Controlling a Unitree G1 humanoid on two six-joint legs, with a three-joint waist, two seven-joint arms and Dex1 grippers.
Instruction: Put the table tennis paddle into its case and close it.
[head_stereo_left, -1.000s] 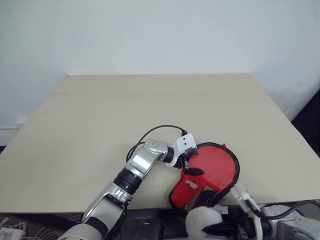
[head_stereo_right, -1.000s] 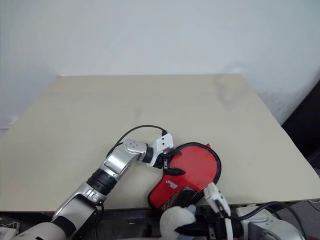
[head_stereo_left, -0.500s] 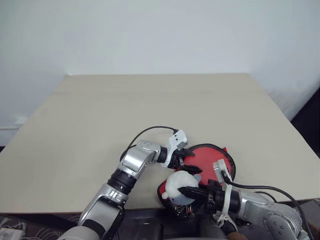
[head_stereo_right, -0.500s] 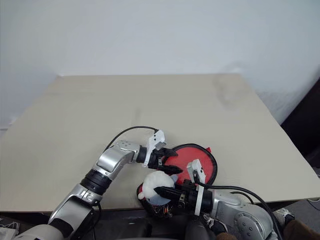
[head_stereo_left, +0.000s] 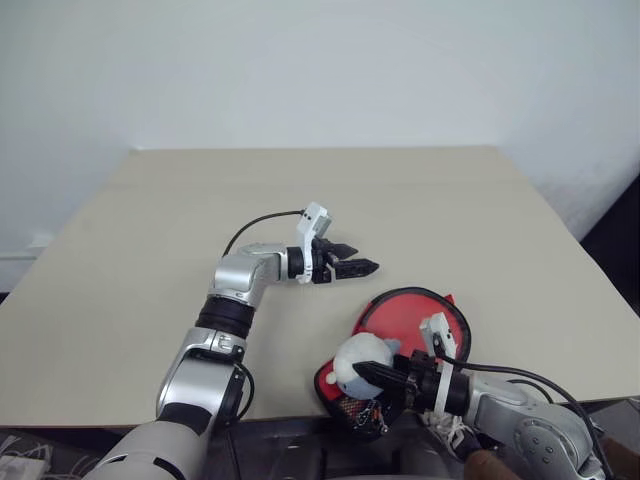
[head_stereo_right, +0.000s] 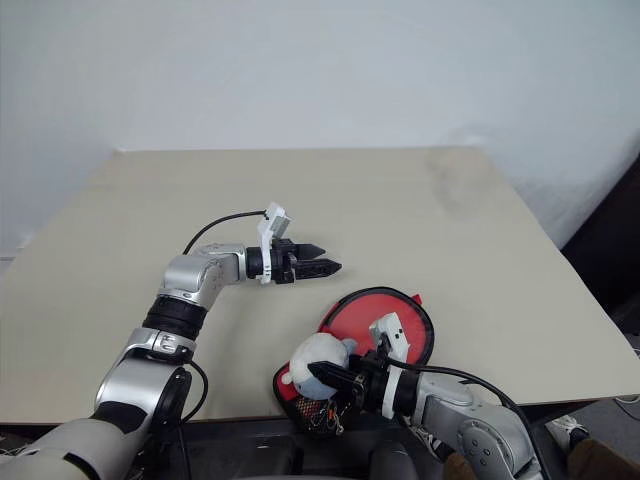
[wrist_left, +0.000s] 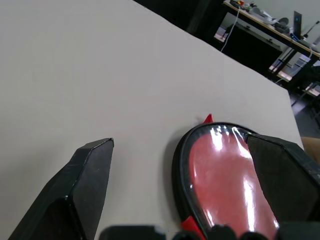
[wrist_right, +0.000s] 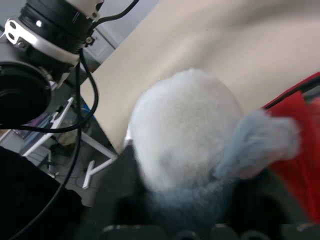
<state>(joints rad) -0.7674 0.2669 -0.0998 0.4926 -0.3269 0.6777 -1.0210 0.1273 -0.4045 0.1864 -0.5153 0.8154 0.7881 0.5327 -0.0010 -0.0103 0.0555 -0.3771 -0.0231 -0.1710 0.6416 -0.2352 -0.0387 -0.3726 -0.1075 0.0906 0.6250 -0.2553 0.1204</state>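
The red case (head_stereo_left: 415, 320) with black trim lies flat near the table's front edge, its narrow mesh end (head_stereo_left: 345, 405) at the edge. Through its clear panel (wrist_left: 225, 175) the table tennis paddle's red face shows inside; the handle is hidden. A grey fluffy ball (head_stereo_left: 355, 365) rests on the case's narrow end. My right gripper (head_stereo_left: 375, 372) reaches in from the right and stands open, its fingers either side of the ball (wrist_right: 185, 130). Hovering above bare table beyond the case, my left gripper (head_stereo_left: 355, 268) is open with nothing in it.
The beige table (head_stereo_left: 200, 220) stretches wide behind and to both sides of the case. Its front edge (head_stereo_left: 120, 415) runs just under the case's narrow end. A black cable (head_stereo_left: 260, 220) loops off my left wrist. A pale wall stands behind.
My left gripper has lifted off the case and drawn back over the table, still open. My right gripper swung in with the ball over the case's narrow end, and its fingers have parted.
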